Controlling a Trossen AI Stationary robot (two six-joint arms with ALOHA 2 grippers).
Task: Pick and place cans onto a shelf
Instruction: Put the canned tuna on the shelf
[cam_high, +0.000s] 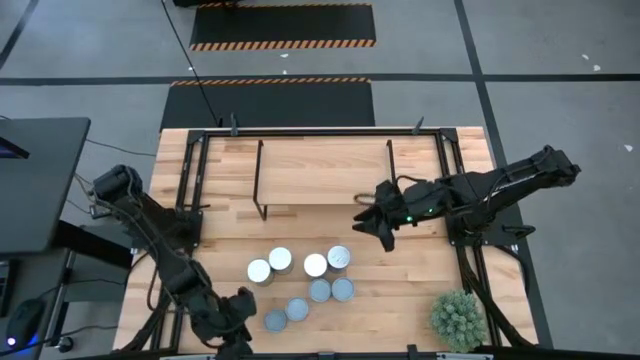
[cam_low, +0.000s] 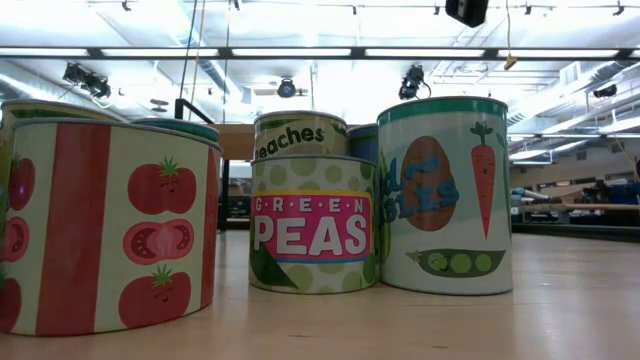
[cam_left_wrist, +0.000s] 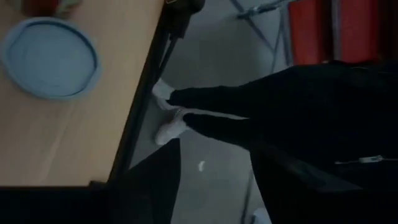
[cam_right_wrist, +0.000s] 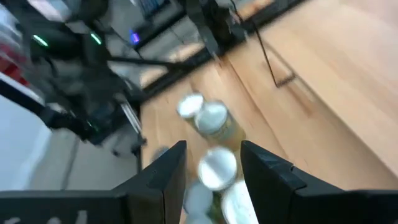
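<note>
L gripper (cam_high: 237, 322) at table's (cam_high: 420, 300) near edge, fingers apart, empty. Eight cans (cam_high: 305, 278) clustered mid-table, none on shelf (cam_high: 325, 170) behind. R gripper (cam_high: 375, 222) just past shelf's front-right corner, fingers apart, empty. Plant (cam_high: 459, 319) near-right

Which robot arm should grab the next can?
Probably the right. The right gripper hangs open and empty beside the shelf, facing the cans. The left gripper sits at the table's near edge, looking past it.
</note>
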